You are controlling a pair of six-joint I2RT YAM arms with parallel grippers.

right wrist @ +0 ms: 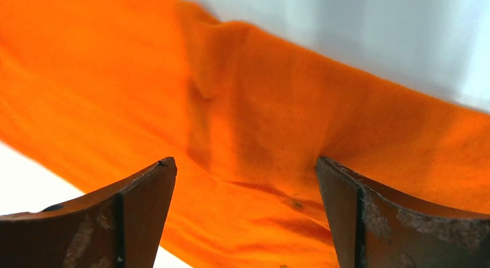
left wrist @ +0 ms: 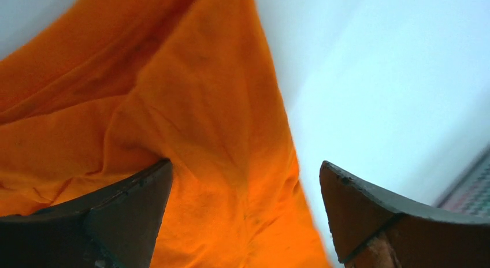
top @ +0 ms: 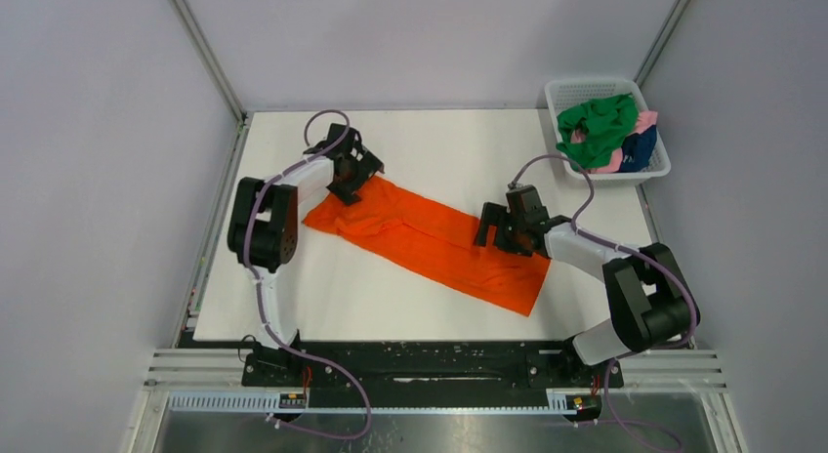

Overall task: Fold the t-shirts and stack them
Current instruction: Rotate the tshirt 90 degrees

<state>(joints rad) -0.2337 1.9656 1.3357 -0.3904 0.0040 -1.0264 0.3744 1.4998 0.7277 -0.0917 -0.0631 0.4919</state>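
While orange t-shirt (top: 430, 240) lies in long strip, I hold left tool (left wrist: 245, 175), right tool (right wrist: 245, 170) spread near opposite ends for folding.

Bright even overhead light, faint shadows; wrist views blurred (cloth close, soft), overhead sharp.

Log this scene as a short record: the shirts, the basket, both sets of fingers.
orange t-shirt: long strip lying diagonally on the table, rumpled at its left end
left fingers: open, over the shirt's far-left end, holding nothing
right fingers: open, over the shirt's right part, holding nothing
basket: far right corner of the table
in basket: green t-shirt, pink t-shirt, navy t-shirt, all bunched
stack: none yet
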